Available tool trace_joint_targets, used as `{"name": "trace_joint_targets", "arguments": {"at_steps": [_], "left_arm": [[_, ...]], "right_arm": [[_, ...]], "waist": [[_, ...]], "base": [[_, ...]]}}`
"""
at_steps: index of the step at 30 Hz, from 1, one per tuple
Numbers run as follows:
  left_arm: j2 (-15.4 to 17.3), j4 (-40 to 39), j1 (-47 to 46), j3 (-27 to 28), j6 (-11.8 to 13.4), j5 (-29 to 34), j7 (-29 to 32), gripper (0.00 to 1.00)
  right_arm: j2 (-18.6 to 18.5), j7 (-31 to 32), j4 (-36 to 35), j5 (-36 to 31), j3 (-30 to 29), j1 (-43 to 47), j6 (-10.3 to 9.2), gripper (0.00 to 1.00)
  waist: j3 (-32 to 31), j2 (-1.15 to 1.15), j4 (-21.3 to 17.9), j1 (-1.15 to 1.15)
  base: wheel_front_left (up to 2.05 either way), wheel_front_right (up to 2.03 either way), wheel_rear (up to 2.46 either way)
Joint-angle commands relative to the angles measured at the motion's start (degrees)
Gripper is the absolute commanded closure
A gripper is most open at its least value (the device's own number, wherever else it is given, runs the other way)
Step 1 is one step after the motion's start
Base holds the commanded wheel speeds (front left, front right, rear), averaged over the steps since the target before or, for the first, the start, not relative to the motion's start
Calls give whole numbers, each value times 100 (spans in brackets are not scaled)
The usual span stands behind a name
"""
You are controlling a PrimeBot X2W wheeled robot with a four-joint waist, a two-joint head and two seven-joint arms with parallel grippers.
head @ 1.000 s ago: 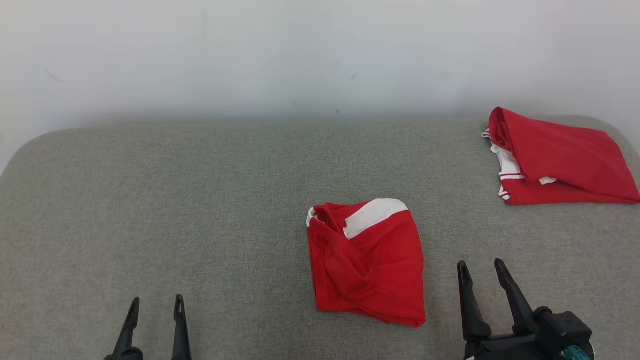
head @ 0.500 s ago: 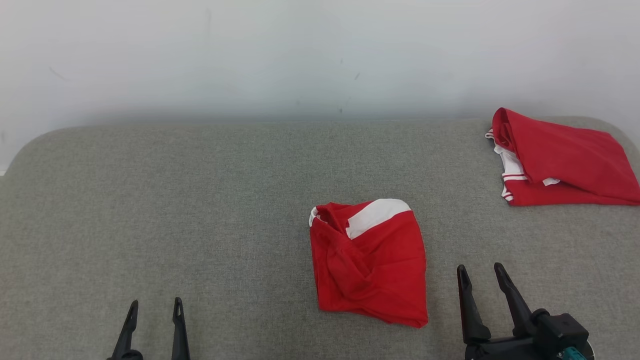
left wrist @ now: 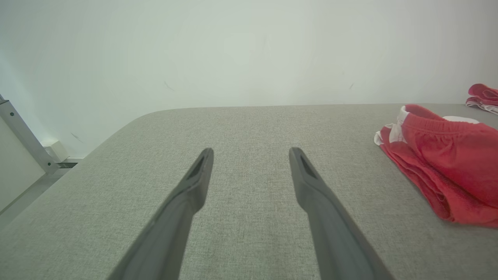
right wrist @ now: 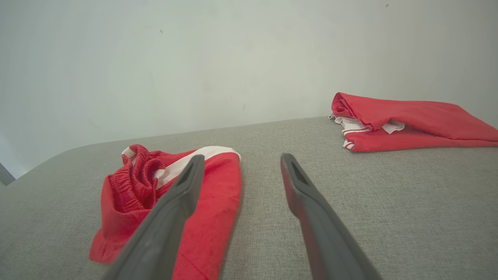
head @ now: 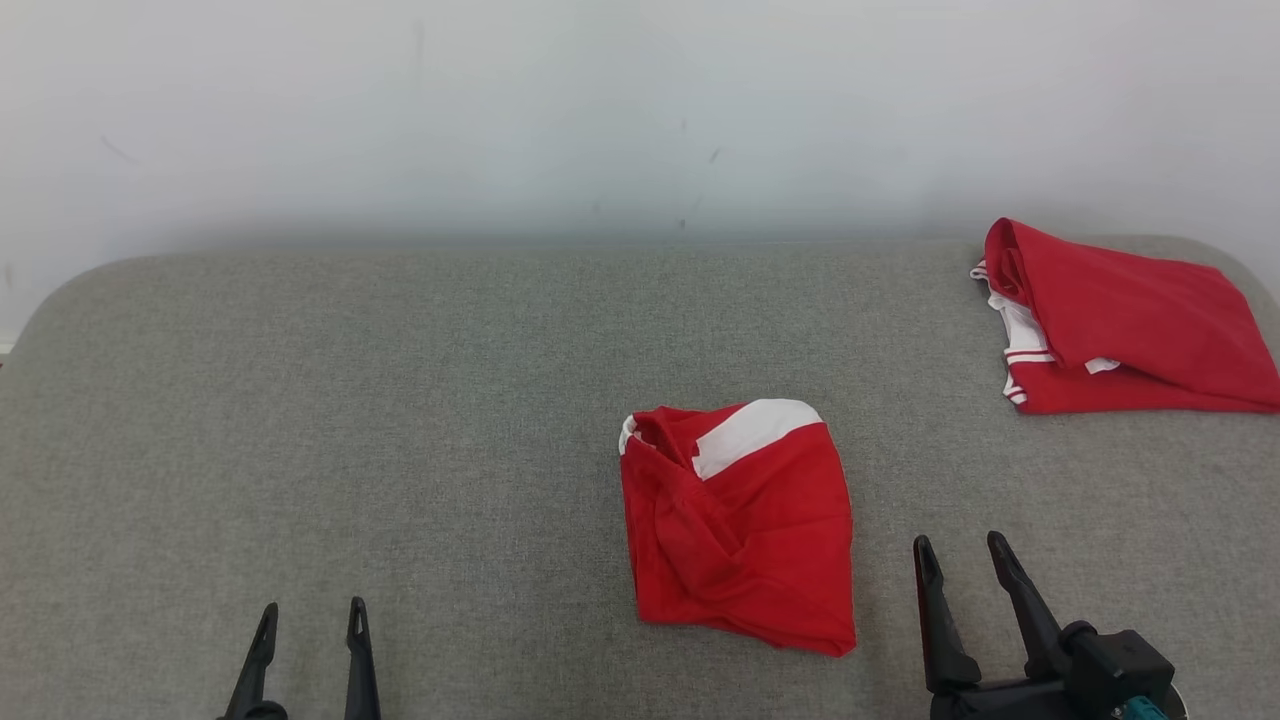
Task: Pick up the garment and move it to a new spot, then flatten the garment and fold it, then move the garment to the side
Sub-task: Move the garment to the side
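Your right fingers (head: 1003, 556) are holding still, wide open and holding nothing. Your left fingers (head: 355, 622) are staying wide open and empty too. The red garment (head: 740, 530) is lying bunched on the gray bench (head: 400, 400), just left of your right fingers. Another red garment (head: 1120, 320) is lying folded at the far right.
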Motion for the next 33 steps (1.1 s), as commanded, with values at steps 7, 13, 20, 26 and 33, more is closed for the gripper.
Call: {"name": "trace_joint_targets", "arguments": {"at_steps": [7, 13, 20, 26, 33], "left_arm": [[-8, -15, 66, -1, 36, 12, -10, 0], [-8, -7, 78, -20, 38, 14, -10, 0], [-8, 5, 92, -59, 48, -2, -10, 0], [-8, -2, 138, -77, 53, -7, -10, 0], [-7, -21, 149, -115, 83, -37, -10, 0]], "right_arm": [[16, -2, 23, 6, -22, 66, -18, 0], [16, -2, 56, -8, -39, 71, -18, 0], [17, -2, 75, -42, -54, 64, -18, 0], [17, -2, 106, -47, -38, 80, -18, 0], [17, -2, 128, -32, -31, 85, -18, 0]], "waist": [[-13, 0, -2, 0], [-26, 0, 3, 0], [-46, 0, 23, 0], [-78, 0, 28, 0], [-87, 0, 35, 0]], "base": [[0, 0, 0], [0, 0, 0], [0, 0, 0], [0, 0, 0], [0, 0, 0]]}}
